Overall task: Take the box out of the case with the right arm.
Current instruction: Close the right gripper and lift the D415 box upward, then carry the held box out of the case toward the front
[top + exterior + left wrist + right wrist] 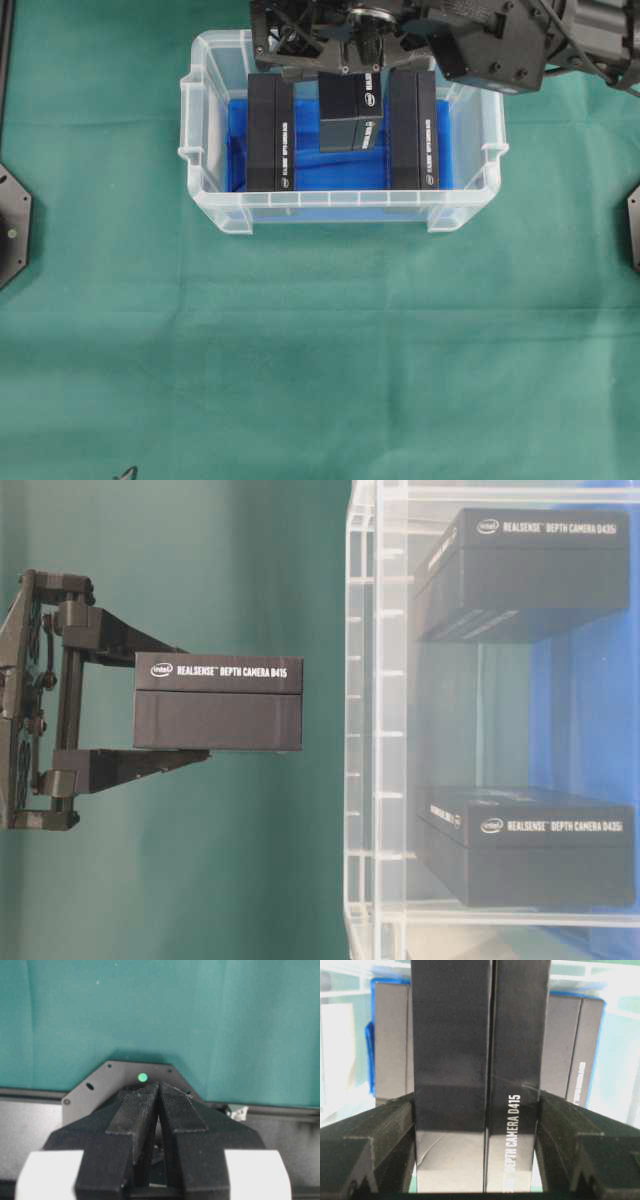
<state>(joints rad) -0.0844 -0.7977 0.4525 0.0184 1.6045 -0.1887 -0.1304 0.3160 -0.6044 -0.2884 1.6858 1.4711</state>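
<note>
A black box (350, 112) printed "RealSense Depth Camera D415" hangs clear of the case (330, 208), a clear plastic bin with a blue sheet (335, 170) on its bottom. My right gripper (350, 72) is shut on the box's two long sides. In the table-level view the box (218, 705) sits wholly outside the case wall (375, 730), clamped by the right gripper (190, 705). The right wrist view has the box (480, 1060) filling the gap of the right gripper (476, 1102). My left gripper (159, 1087) is shut and empty.
Two more black boxes lie in the case, one at the left (270, 130) and one at the right (413, 130). Green cloth (320, 350) covers the table. Black arm base plates sit at the left edge (12, 225) and right edge (633, 228).
</note>
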